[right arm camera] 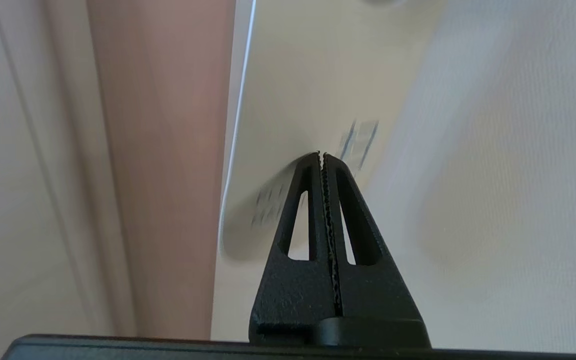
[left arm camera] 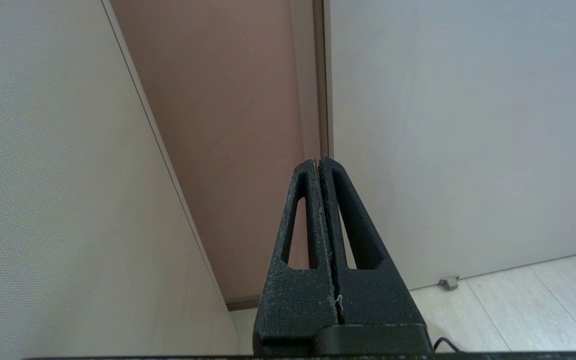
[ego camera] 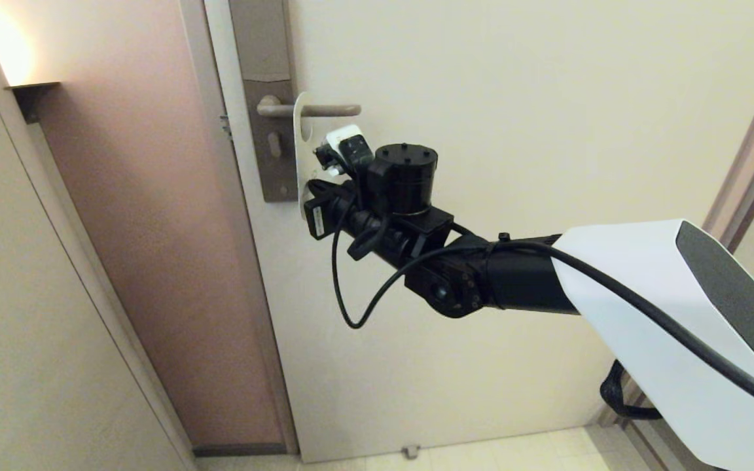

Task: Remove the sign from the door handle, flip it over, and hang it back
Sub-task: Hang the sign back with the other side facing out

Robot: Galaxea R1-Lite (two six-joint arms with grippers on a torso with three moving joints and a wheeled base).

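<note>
— While the sign [ego camera: 301, 140] hangs on the door handle [ego camera: 315, 110], where do we see our right gripper [right arm camera: 322, 156]?

— We see it right up by the sign's lower part. From the head, our right arm [ego camera: 482, 275] reaches across the door [ego camera: 514, 131] and its end covers the sign's bottom half. From the wrist, the two black fingers [right arm camera: 308, 200] are pressed flat together, with nothing between them. Their tips sit in front of the sign's white face. We cannot tell if they touch it.

— Which side of the sign faces us?

— The white side. We see small dark letters on it, too blurry to read.

— How does the sign hang?

— Its hole is over the handle, close to the tall metal plate [ego camera: 269, 98]. The card hangs down from there.

— And our left gripper [left arm camera: 321, 162]?

— It is low, well away from the sign, pointing at the door's edge. Its fingers are pressed together too, holding nothing.
</note>
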